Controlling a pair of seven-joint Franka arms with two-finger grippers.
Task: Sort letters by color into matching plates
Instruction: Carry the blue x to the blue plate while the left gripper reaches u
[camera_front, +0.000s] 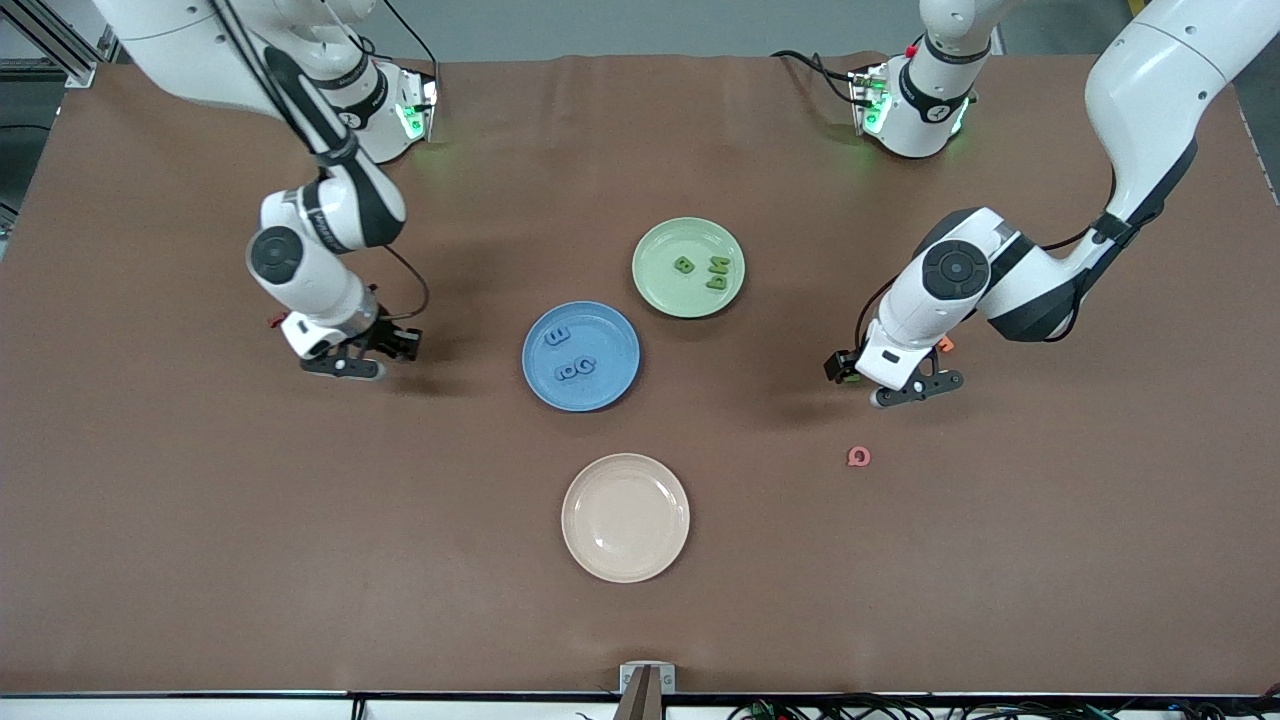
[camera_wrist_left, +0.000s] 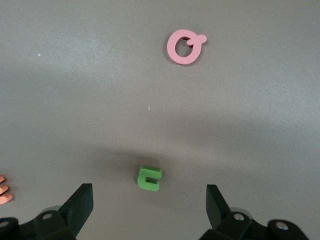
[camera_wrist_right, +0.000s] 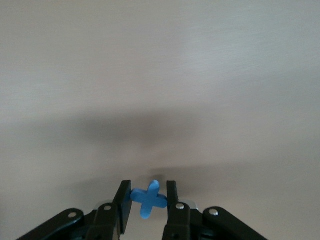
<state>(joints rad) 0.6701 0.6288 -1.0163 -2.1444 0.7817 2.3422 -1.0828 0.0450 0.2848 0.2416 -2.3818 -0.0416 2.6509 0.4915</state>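
Nearest the camera you have one empty round glossy cream plate (camera_front: 625, 517), close to the table's front edge. Farther back sits the round medium-blue plate (camera_front: 581, 356) carrying three blue foam letters (camera_front: 575, 367). Beside it, farther still, the pale green plate (camera_front: 689, 267) holds three green foam letters (camera_front: 718, 272).

Your right gripper (camera_wrist_right: 148, 201) is clenched on a fourth blue letter, a cross-shaped piece (camera_wrist_right: 149, 199), above the brown table (camera_front: 200, 520) toward the right arm's end.

Your left gripper (camera_wrist_left: 149, 200) hangs released, fingers (camera_wrist_left: 80, 202) wide, over a fourth green letter (camera_wrist_left: 149, 178) lying on the table toward the left arm's end.

Near it you have one pink foam letter Q (camera_wrist_left: 185, 46), and one orange foam letter (camera_wrist_left: 4, 192) just beside the gripper.
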